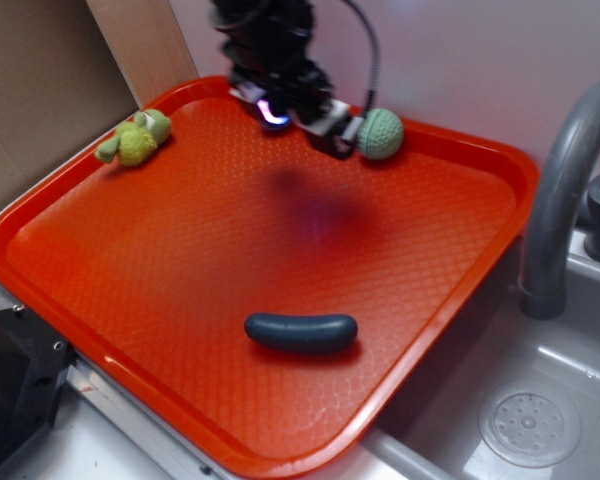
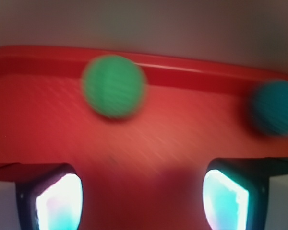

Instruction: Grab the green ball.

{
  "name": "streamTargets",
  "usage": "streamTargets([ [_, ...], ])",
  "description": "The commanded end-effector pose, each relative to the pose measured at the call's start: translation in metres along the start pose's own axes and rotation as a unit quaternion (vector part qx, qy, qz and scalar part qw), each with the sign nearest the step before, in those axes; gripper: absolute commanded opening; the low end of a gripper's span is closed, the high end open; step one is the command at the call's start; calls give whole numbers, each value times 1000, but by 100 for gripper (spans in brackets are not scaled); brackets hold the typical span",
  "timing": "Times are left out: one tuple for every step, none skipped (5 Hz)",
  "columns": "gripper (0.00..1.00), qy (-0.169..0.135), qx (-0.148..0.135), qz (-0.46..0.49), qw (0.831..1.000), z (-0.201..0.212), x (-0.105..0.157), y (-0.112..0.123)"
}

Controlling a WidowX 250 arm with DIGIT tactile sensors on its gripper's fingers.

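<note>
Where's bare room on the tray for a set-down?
The red tray is bare across its middle, between the plush frog at the far left corner and the dark oblong piece near the front. The right side is free too. The far rim is crowded: gripper, green ball, blue ball.

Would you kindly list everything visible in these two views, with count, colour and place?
green ball: one, pale mint green, far edge of the tray, beside the end effector
blue ball: one, teal blue, near the tray's far rim, seen only in the wrist view
plush frog: one, yellow-green, far left corner of the tray
oblong object: one, dark grey-blue, near the front of the tray
tray: one, orange-red, on the counter beside the sink
faucet: one, grey, right of the tray
sink drain: one, pale grey, bottom right
end effector: one, black, open, above the tray's far edge
</note>
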State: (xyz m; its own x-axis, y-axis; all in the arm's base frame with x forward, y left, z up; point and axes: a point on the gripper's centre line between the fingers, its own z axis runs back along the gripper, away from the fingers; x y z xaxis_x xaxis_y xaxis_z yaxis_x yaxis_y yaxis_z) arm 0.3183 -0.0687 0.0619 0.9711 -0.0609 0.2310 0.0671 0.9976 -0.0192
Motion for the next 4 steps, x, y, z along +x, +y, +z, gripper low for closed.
streamTargets([
  [100,-59,19,-35,997,-23,24,-40],
  [0,-73,15,-21,997,-35,35,-36],
  [0,-76,-36,-6,996,-30,47,-26],
  [0,-88,-31,-3,996,-22,58,-19],
])
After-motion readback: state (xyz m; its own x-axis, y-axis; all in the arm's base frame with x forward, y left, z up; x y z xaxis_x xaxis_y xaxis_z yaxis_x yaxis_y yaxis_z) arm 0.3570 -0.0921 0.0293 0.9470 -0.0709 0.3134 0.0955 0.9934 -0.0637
